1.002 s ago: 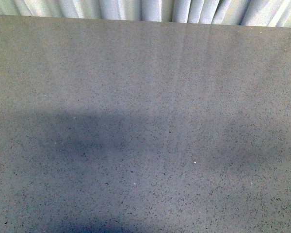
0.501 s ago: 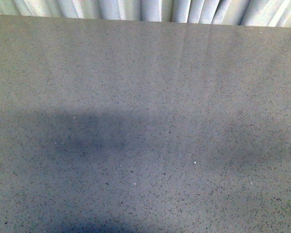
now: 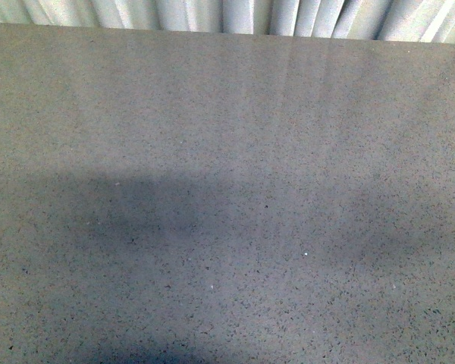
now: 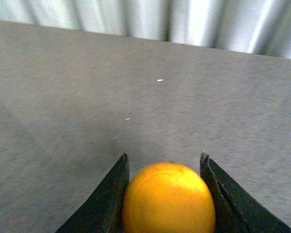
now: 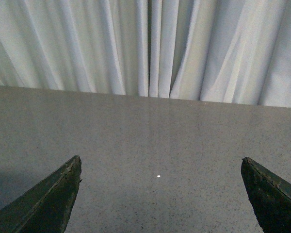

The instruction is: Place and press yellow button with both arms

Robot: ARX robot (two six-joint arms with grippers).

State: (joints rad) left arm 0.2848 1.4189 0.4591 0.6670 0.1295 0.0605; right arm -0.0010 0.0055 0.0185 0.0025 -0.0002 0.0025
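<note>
In the left wrist view the yellow button (image 4: 168, 199) shows only its domed yellow-orange cap, pinched between two black fingers. My left gripper (image 4: 163, 159) is shut on it above the grey speckled table (image 4: 136, 97). The button's collar and base are hidden. In the right wrist view my right gripper (image 5: 161, 164) stands open, its two dark fingers far apart with only bare table (image 5: 155, 141) between them. The front view shows neither arm and no button, only the table (image 3: 227, 152) with soft shadows at its near left.
A white pleated curtain (image 5: 150, 43) hangs behind the table's far edge, and also shows as a curtain (image 3: 227, 15) strip in the front view. A tiny white speck (image 5: 158, 176) lies on the table between the right fingers.
The shadow on the near left of the table has not visibly shifted in the front view. Nothing differs.
</note>
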